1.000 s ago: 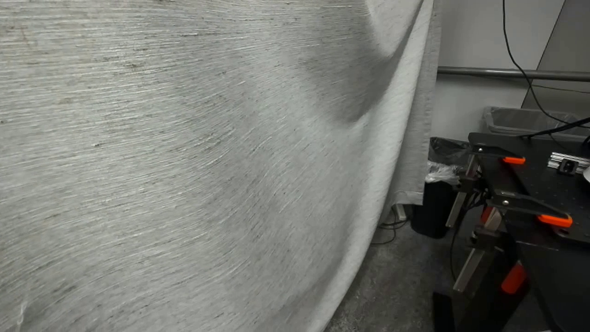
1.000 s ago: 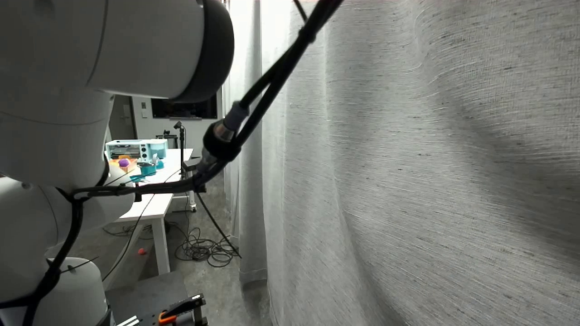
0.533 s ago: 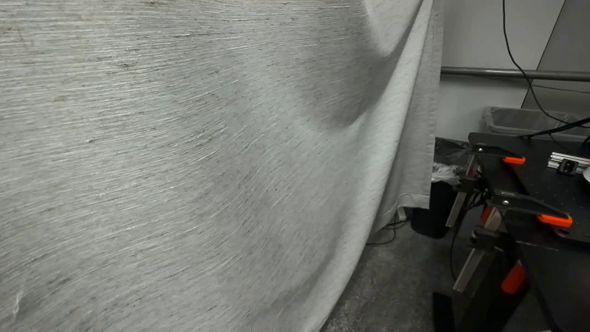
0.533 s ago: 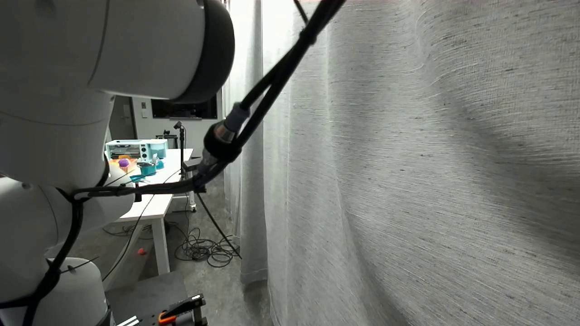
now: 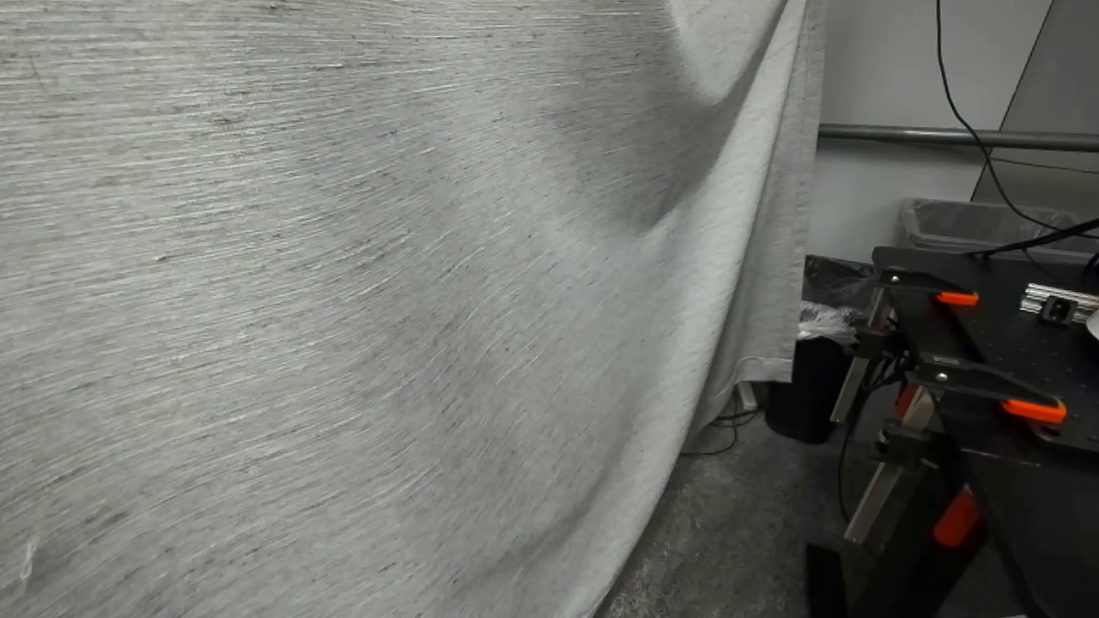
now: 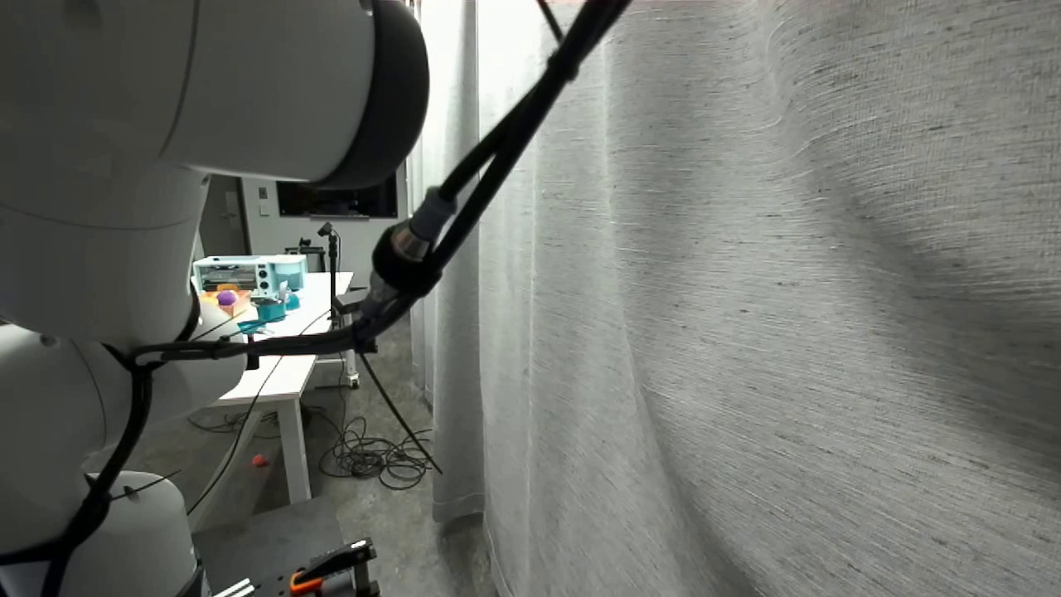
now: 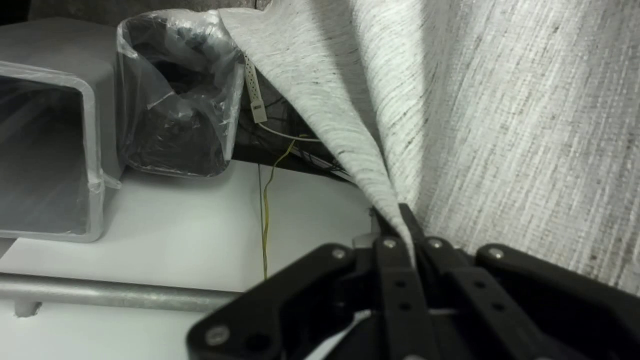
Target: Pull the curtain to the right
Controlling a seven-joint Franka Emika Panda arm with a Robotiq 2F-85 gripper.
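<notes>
White rounded robot arm (image 6: 273, 91): at the left of the frame in an exterior view, a thick link extending rightward to a black-banded end at upper centre.
Black cable bundle (image 6: 568, 65): slants from the arm up to the top edge, just right of the middle.
Black two-fingered hand (image 7: 398, 215): lower right in the wrist view, gripping a narrow pinched strip of the light grey woven fabric curtain (image 7: 525, 100).
Curtain's place: left and centre of the frame in an exterior view; upper right in the wrist view.
Weave: fine streaks, small dark flecks, soft folds that taper towards the hand.
Curtain's edge: right of centre in an exterior view, a hemmed corner hanging in front of a black waste bin (image 5: 807, 412).
Dark grey mottled floor (image 5: 721, 532): lower right of centre, a gap between the curtain and a black table (image 5: 1004, 339) with orange-handled clamps (image 5: 1035, 412).
White wall panel (image 7: 190, 235): lower left in the wrist view, a grey metal rail (image 7: 115, 296) running across it.
</notes>
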